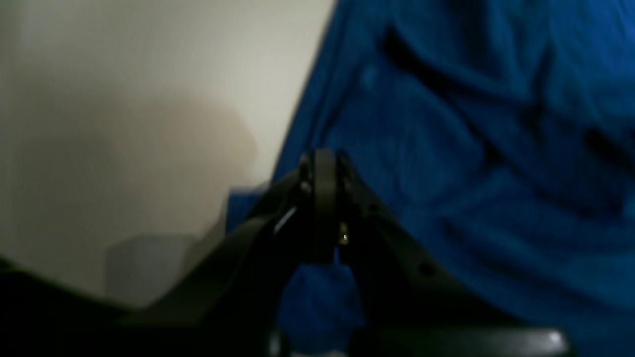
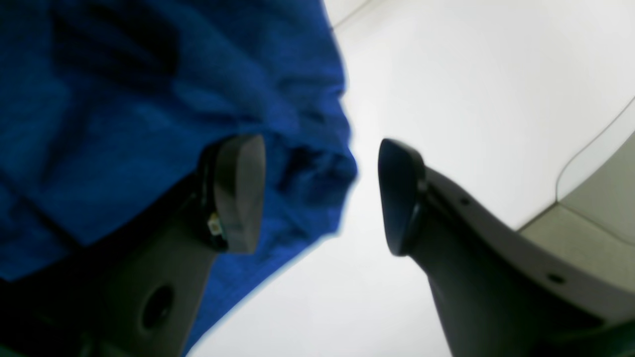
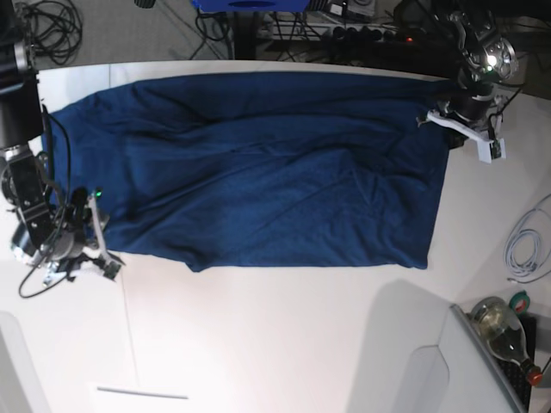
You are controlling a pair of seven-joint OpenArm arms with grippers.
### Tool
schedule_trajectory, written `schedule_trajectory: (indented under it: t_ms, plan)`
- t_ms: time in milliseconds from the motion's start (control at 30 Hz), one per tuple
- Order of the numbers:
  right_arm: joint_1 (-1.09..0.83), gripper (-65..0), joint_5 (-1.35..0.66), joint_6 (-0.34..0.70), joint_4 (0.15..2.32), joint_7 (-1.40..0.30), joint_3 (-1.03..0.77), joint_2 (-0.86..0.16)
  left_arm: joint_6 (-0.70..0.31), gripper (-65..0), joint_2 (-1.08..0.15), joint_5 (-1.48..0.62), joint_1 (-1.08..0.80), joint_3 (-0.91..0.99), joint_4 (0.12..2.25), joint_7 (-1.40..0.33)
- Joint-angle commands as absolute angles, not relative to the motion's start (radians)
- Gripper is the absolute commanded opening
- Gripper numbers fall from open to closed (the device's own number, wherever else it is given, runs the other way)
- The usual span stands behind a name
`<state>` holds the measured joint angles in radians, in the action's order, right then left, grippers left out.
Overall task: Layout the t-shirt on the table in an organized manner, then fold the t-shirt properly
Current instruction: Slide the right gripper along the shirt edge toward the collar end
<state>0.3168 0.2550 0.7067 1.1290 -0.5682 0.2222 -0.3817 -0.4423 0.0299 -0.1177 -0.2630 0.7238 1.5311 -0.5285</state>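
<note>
The dark navy t-shirt [image 3: 258,163] lies spread wide across the white table [image 3: 258,344], with creases through its middle. My left gripper [image 3: 443,119] is at the shirt's far right corner. In the left wrist view its fingers [image 1: 325,168] are pressed together at the cloth's edge [image 1: 446,148], with blue fabric showing between their bases. My right gripper [image 3: 108,258] sits at the shirt's near left corner. In the right wrist view it [image 2: 320,163] stands open, one finger over the shirt's hem [image 2: 307,168] and the other over bare table [image 2: 471,74].
A glass bottle [image 3: 504,327] and a white cable [image 3: 525,245] lie off the table's right side. Cables and a power strip [image 3: 344,34] run behind the far edge. A thin seam [image 3: 127,335] crosses the tabletop near the front left.
</note>
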Motion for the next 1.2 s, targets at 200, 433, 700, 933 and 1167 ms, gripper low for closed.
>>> schedule_trajectory:
  t_ms: [200, 433, 700, 933, 1167]
  plan:
    - [0.36, -34.4, 0.262, 0.691, 1.017, -0.469, 0.205, -0.389, -0.44, -65.0, 0.024, -0.127, -0.245, 0.725, 1.486, -0.509]
    - [0.386, -34.4, 0.262, 0.634, 0.941, -0.406, 0.208, -0.369, -0.44, -65.0, 0.019, -0.127, -0.245, 0.733, 1.451, -0.507]
    - [0.394, -34.2, 0.262, 0.588, 0.903, -0.352, 0.213, -0.369, -0.44, -65.0, 0.005, -0.122, -0.243, 0.733, 1.417, -0.507]
    - [0.417, -47.4, 0.262, 0.588, 0.843, -0.321, 0.214, -0.355, -0.44, -65.0, -0.002, -0.12, -0.231, 0.733, 1.383, -0.506]
    - [0.432, -64.2, 0.262, 0.588, 0.848, -0.323, 0.214, -0.354, -0.437, -65.0, -0.004, -0.12, -0.231, 0.733, 1.383, -0.506]
